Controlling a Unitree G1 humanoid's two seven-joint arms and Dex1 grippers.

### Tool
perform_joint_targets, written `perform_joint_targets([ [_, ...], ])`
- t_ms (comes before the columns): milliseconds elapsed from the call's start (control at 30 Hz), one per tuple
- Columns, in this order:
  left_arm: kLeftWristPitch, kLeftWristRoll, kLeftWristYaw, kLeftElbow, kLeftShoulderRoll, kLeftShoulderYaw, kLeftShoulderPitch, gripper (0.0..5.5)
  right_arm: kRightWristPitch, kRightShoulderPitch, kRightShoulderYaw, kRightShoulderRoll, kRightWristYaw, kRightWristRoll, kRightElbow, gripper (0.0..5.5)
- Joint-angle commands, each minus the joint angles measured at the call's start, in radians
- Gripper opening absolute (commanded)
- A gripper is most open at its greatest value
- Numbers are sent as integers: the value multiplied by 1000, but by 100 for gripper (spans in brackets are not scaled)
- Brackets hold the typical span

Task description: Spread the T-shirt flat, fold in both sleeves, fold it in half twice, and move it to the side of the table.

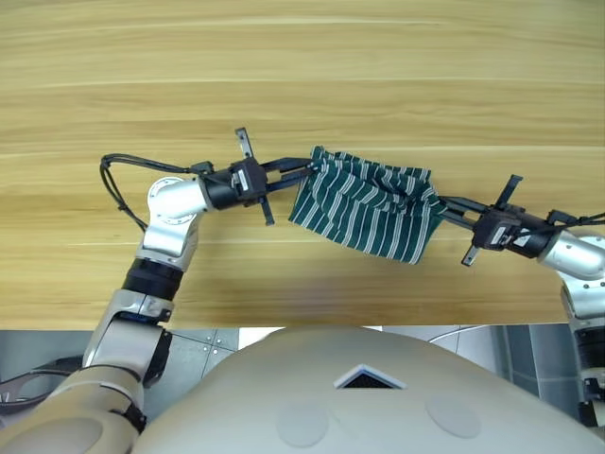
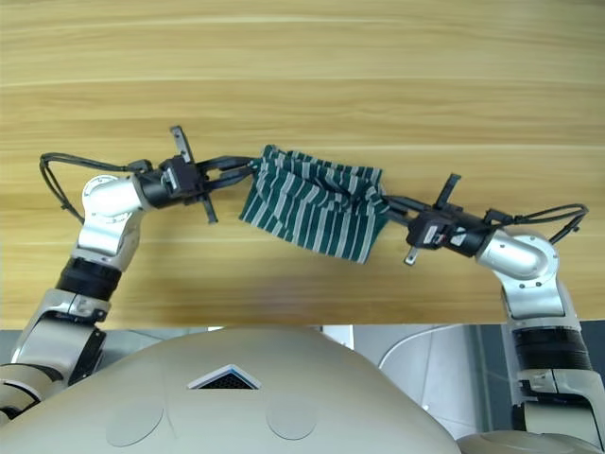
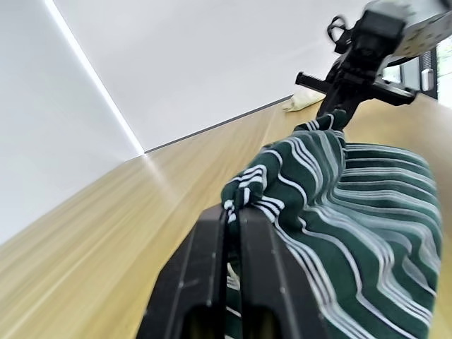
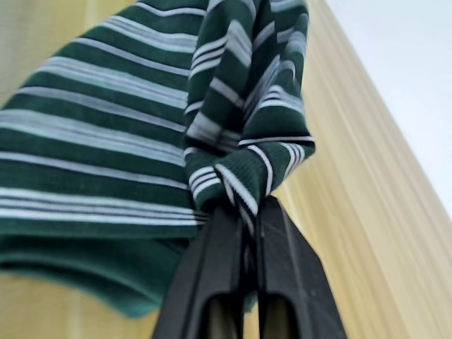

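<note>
Green-and-white striped T-shirt, bunched into a small bundle, is held up over the wooden tabletop, near its front edge. Left jaws are clenched on the shirt's left corner. Right jaws are clenched on its right corner. The cloth sags between the two grips, lower edge drooping.

- A dark green T-shirt with white stripes, bunched into a loose folded bundle, is stretched between the two arms over the light wooden bench.
- The left jaws pinch its upper left corner.
- The right jaws pinch its right edge, nearer the bench's front.
- Its lower corner sags towards the bench's front edge.
</note>
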Motion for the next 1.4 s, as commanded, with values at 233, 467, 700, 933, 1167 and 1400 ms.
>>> perform_joint_targets([
  [233, -78, 303, 216, 442, -140, -31, -252, 7, 126, -137, 21, 71, -142, -154, 88, 0],
  [467, -43, 451, 410, 823, -191, -43, -400, 7, 193, -182, 62, 99, -201, -238, 177, 0],
  [700, 55, 460, 413, 965, -207, -17, -438, 66, 232, -222, 95, 133, -176, -201, 317, 50],
  [933, 69, 425, 321, 970, -212, 28, -435, 174, 310, -318, -12, 207, -91, 50, 486, 177],
  [1167, 97, 372, 308, 976, -212, 92, -450, 284, 522, -439, -202, 275, 49, 353, 624, 313],
  [1400, 149, 17, 42, 903, -237, 403, -492, 393, 618, -496, -341, 277, 204, 489, 747, 437],
])
